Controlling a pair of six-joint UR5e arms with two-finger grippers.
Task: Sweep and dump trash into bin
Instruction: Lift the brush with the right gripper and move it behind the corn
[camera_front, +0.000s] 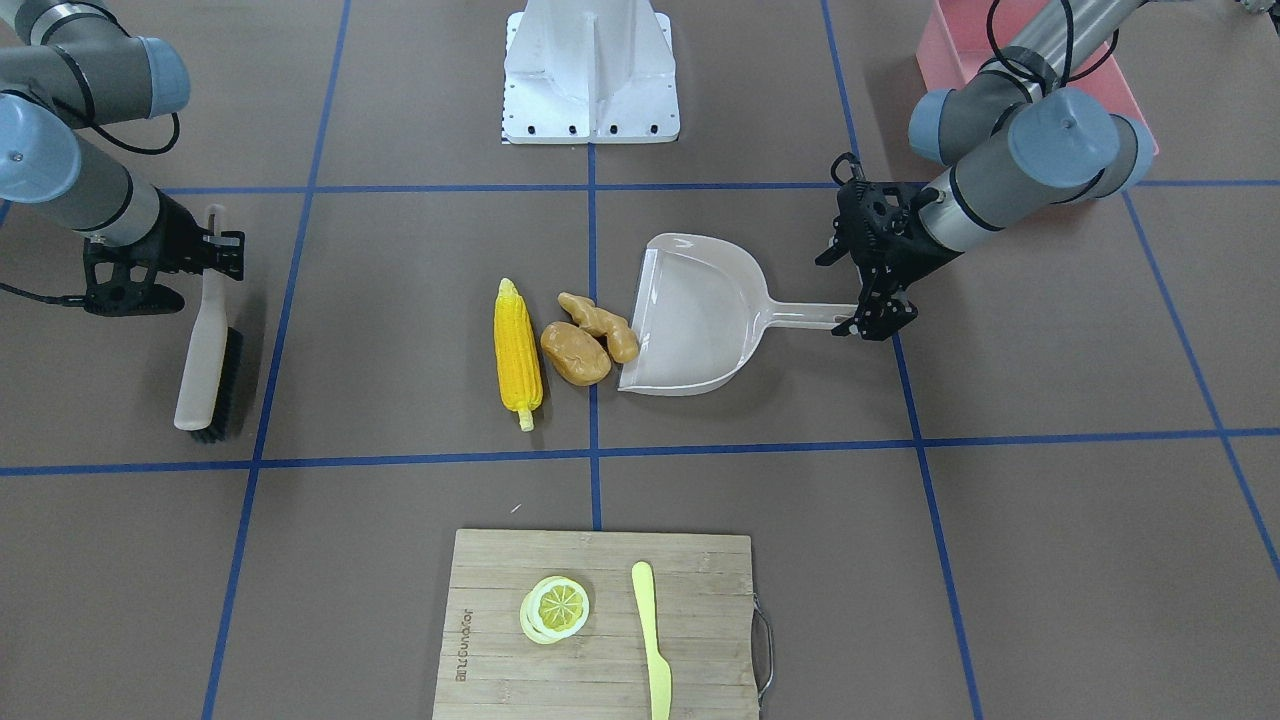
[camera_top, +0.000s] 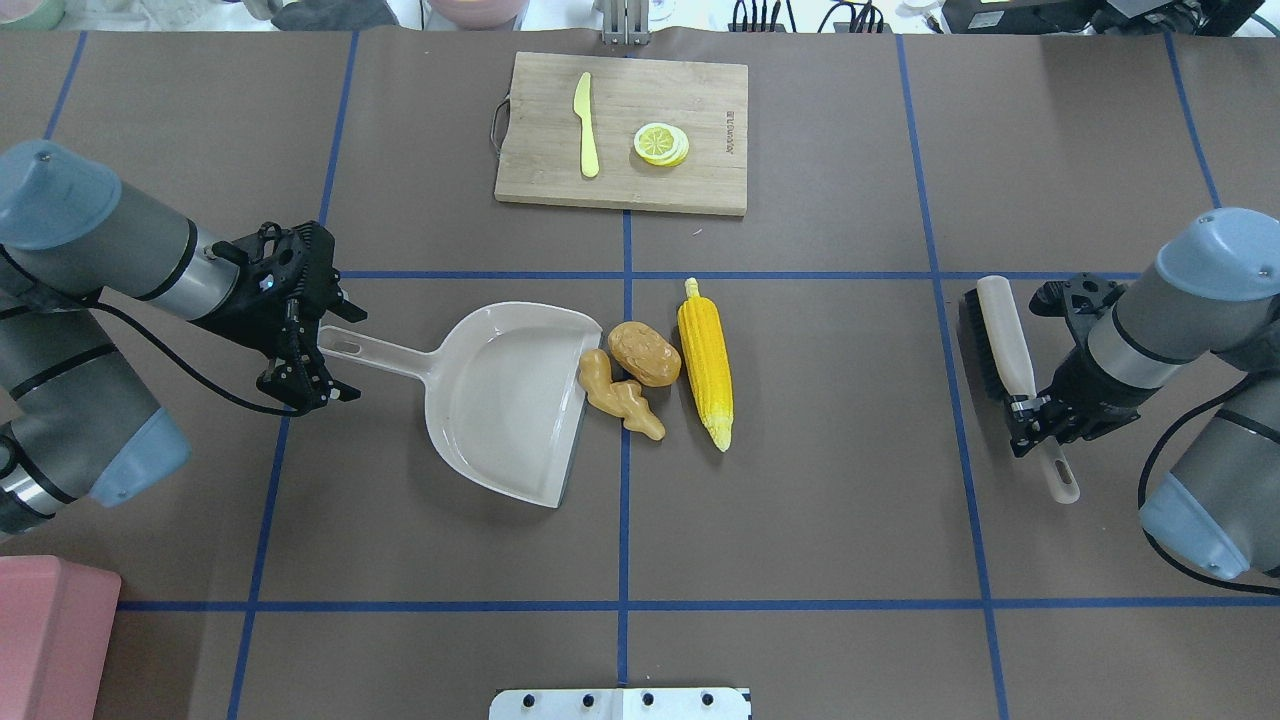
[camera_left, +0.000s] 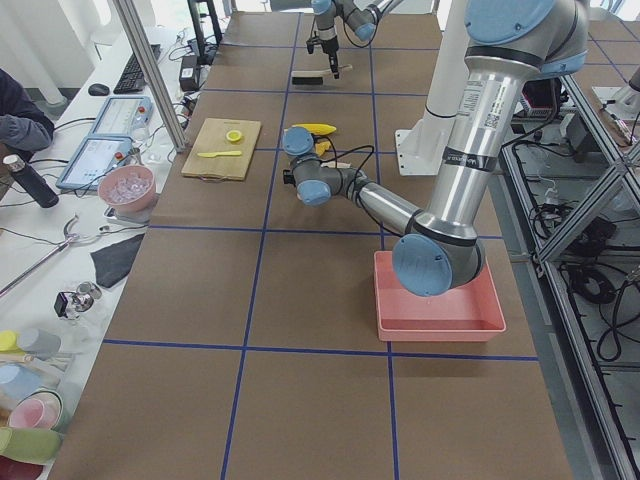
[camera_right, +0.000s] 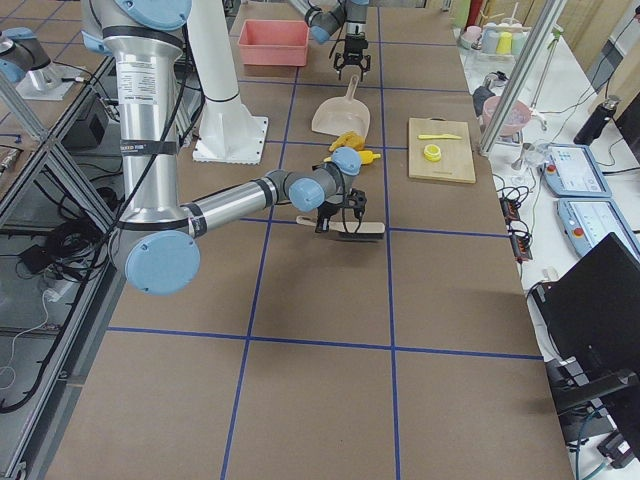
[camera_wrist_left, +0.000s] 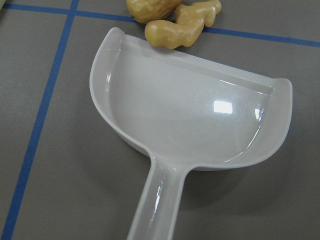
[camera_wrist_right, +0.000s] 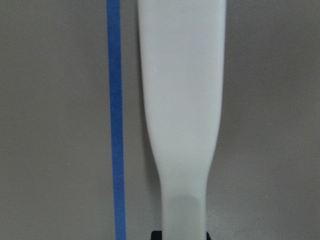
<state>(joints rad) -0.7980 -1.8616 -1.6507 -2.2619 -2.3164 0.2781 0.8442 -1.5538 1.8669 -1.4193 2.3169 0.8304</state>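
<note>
Brown counter, front view: corn cob, potato, ginger root unswept at dustpan lip. Overhead: my left pincer open astride its handle; right pincer clamped on brush. Left view: bin without trash; sweeping and dumping remain.

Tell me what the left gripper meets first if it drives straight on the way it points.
The dustpan, at its handle: the left gripper stands open around the handle's end. Height is unclear, so it might skim over it.
</note>
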